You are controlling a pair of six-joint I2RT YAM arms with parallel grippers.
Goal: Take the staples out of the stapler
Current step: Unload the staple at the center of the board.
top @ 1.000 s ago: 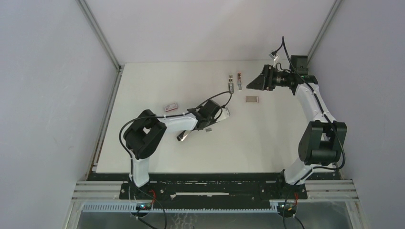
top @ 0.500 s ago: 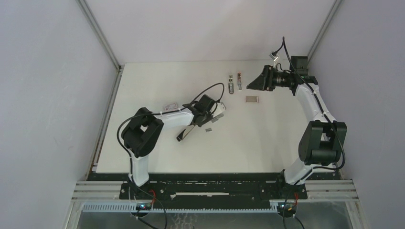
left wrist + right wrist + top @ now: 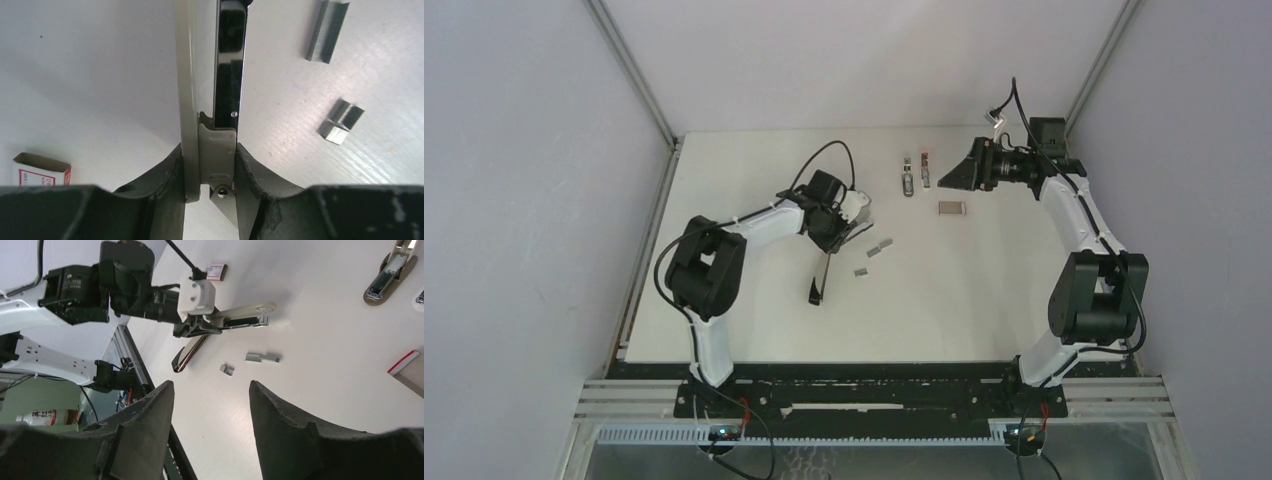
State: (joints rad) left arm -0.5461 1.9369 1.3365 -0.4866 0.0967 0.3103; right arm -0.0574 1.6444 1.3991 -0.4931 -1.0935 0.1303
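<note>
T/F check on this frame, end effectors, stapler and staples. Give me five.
1. The left end effector is clamped on the rear of the black stapler. True.
2. Three staple strips lie loose on the table. True.
3. The right end effector holds a staple strip. False: its jaws stand open and empty, off to the far right.
4. The staple strips sit inside the pink-and-white box. False: they lie on the bare table, well apart from the box.
5. The stapler lies folded shut on the table. False: it is held, and the right wrist view shows its two arms spread apart.
</note>
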